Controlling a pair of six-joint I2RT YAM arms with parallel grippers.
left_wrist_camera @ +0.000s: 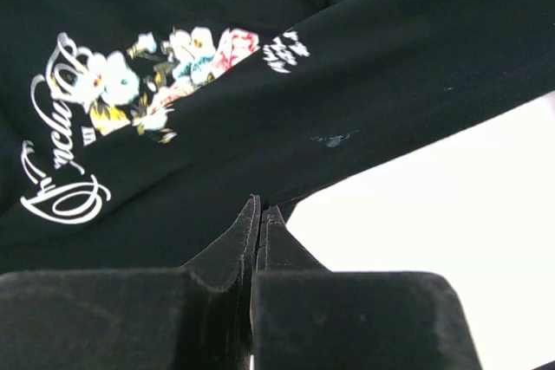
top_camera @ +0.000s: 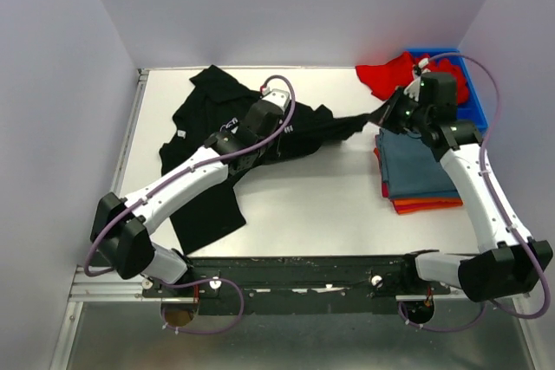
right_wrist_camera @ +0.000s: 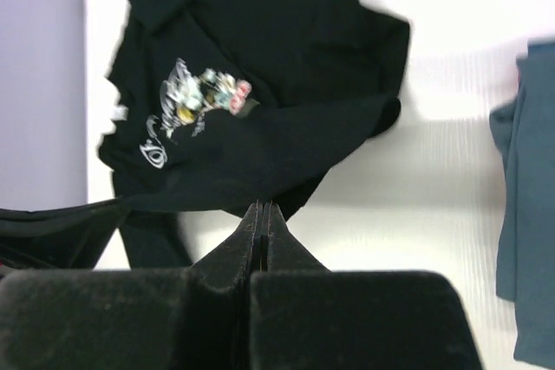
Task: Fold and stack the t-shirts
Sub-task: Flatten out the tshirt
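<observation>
A black t-shirt with a floral chest print lies spread over the left half of the table. One part of it is pulled into a taut band running to the right. My left gripper is shut on the shirt's near edge, just below the print. My right gripper is shut on the end of the band, its tips pinching the cloth edge. A folded slate-blue t-shirt lies on an orange one at the right. A red t-shirt hangs out of the bin.
A blue plastic bin stands at the back right corner, behind my right wrist. White walls close in the table on the left, back and right. The slate-blue stack's edge lies right of my right fingers. Bare tabletop lies between the black shirt and the stack.
</observation>
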